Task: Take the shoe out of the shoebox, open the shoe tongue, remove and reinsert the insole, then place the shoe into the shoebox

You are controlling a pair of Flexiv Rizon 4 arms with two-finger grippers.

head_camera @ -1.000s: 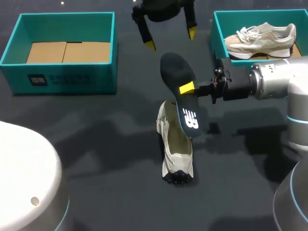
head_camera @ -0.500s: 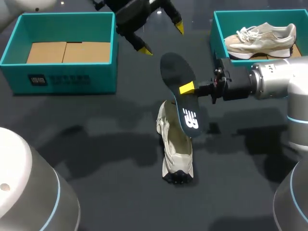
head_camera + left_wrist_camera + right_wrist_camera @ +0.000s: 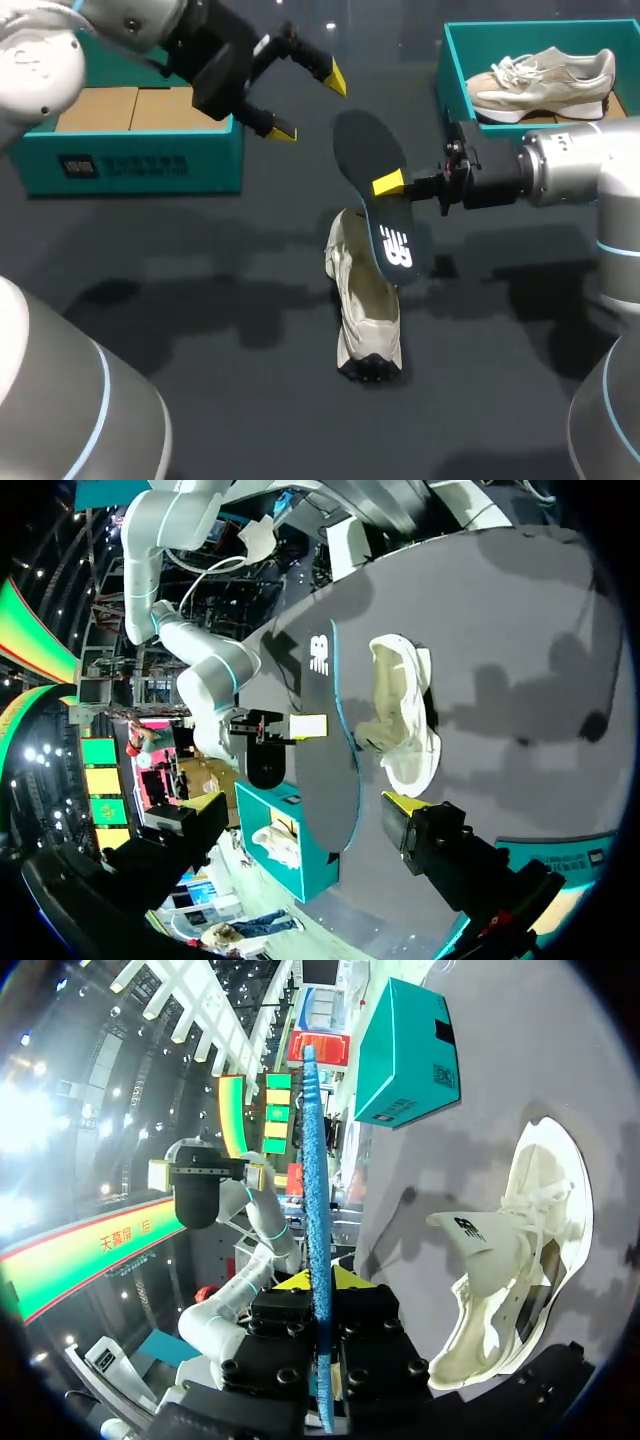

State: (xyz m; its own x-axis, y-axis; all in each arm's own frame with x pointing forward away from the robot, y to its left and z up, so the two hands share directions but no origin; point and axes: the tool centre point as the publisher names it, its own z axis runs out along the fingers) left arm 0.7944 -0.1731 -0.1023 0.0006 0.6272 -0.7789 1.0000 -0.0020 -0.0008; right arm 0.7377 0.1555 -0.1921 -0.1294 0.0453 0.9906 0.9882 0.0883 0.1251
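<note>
A black insole [image 3: 375, 190] hangs tilted above the cream shoe [image 3: 365, 300], which lies on the dark table with its tongue pulled open. My right gripper [image 3: 392, 185] is shut on the insole's edge at mid-length. The right wrist view shows the insole [image 3: 318, 1210] edge-on between my right gripper's [image 3: 320, 1282] fingers, with the shoe [image 3: 510, 1260] beside and below. My left gripper [image 3: 309, 103] hangs open and empty, up and left of the insole, near the left box. In the left wrist view the insole [image 3: 330, 740] and shoe [image 3: 400, 715] lie ahead of the left gripper [image 3: 305, 805].
A teal shoebox [image 3: 130, 160] with cardboard inside stands at the back left. Another teal shoebox [image 3: 450, 75] at the back right holds a second cream shoe [image 3: 540, 80], just behind my right arm.
My left gripper has swung left and slightly nearer, from behind the insole toward the left box, turning as it went. The right arm, insole and shoe have stayed put.
</note>
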